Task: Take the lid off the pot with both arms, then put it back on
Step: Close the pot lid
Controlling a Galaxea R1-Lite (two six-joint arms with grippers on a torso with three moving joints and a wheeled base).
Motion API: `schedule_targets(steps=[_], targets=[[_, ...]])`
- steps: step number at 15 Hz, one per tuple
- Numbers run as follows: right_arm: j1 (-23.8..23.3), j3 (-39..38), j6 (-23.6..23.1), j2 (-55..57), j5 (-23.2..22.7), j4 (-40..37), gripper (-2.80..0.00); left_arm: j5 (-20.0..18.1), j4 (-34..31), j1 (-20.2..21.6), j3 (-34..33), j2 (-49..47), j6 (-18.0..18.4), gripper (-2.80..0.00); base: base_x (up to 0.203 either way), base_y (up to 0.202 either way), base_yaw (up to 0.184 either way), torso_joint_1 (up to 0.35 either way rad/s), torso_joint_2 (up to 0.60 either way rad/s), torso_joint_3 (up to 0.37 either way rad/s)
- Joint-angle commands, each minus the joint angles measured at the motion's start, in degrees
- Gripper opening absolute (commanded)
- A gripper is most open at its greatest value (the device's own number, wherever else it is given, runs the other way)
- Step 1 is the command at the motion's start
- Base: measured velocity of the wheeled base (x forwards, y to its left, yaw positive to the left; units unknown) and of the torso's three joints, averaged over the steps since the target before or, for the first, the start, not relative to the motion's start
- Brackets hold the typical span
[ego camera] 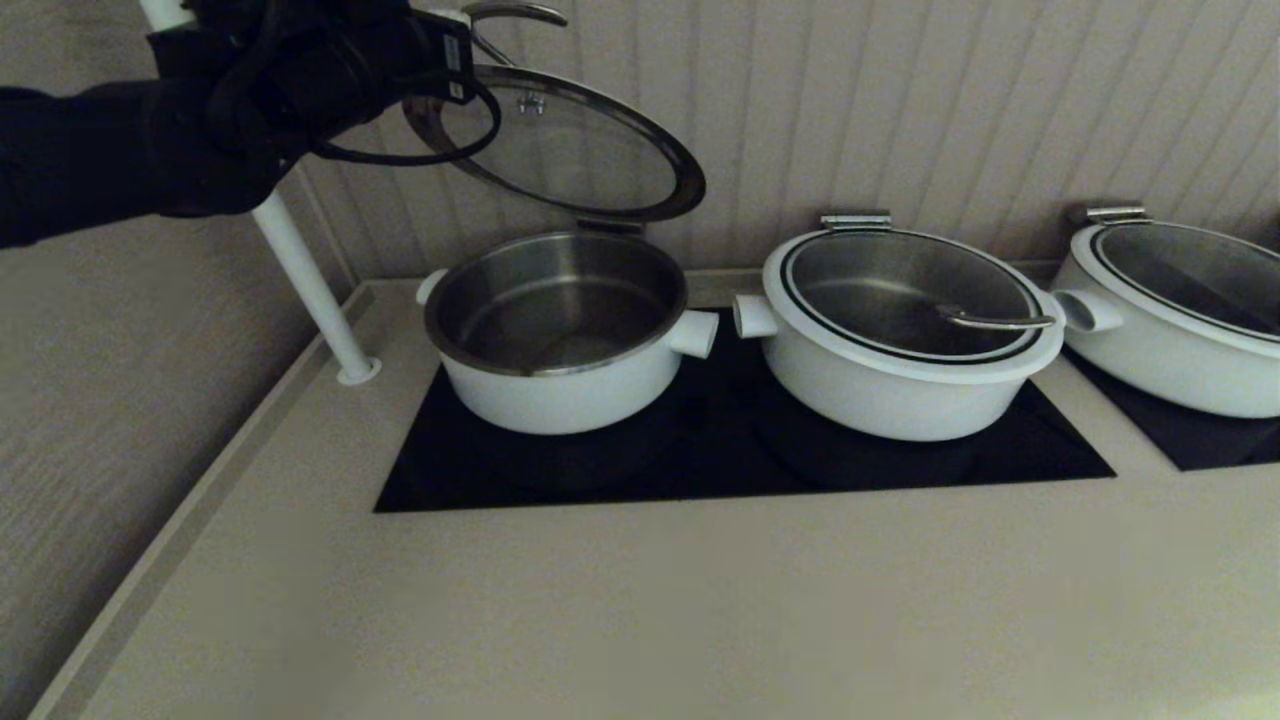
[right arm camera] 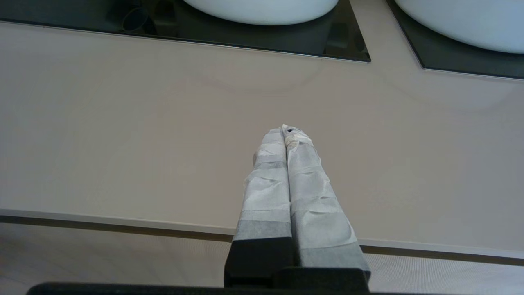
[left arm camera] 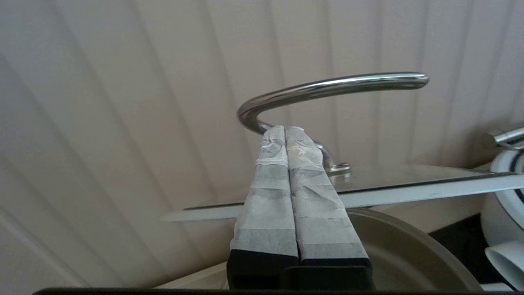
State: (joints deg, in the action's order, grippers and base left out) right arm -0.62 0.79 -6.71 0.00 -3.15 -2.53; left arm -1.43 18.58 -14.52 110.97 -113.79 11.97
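The lid (ego camera: 560, 150) hangs tilted in the air above the open pot (ego camera: 555, 330), which stands on the left of the black cooktop. My left gripper (ego camera: 470, 40) is at the top left, shut on the lid's steel bar handle (ego camera: 510, 12). In the left wrist view the wrapped fingertips (left arm camera: 285, 129) are closed at the base of the handle (left arm camera: 327, 86), with the lid's white ring (left arm camera: 409, 190) below them and the pot (left arm camera: 409, 254) underneath. My right gripper (right arm camera: 286, 130) is shut and empty over the bare counter near its front edge, out of the head view.
Two wider white pots with glass lids stand to the right, one in the middle (ego camera: 900, 340) and one at the far right (ego camera: 1180, 310). A white pole (ego camera: 300, 270) rises at the counter's left. A ribbed wall is close behind. The black cooktop (ego camera: 720, 470) lies under the pots.
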Motion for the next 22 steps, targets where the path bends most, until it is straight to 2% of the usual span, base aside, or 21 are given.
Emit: schedule_targets(steps=[1, 16, 22], targets=[[0.0, 0.0, -0.1, 0.0, 0.0, 0.0, -2.80, -0.1, 0.1, 0.0, 0.0, -0.8, 0.1, -2.80, 0.000, 0.000, 0.000, 0.000, 0.00, 0.000], [0.0, 0.0, -0.1, 0.0, 0.0, 0.0, -2.80, 0.0, 0.2, -0.1, -0.2, -2.6, 0.4, -2.80, 0.000, 0.000, 0.000, 0.000, 0.00, 0.000], [0.0, 0.0, -0.1, 0.1, 0.0, 0.0, -2.80, 0.0, 0.5, -0.1, -4.8, 0.0, 0.6, -2.80, 0.000, 0.000, 0.000, 0.000, 0.00, 0.000]])
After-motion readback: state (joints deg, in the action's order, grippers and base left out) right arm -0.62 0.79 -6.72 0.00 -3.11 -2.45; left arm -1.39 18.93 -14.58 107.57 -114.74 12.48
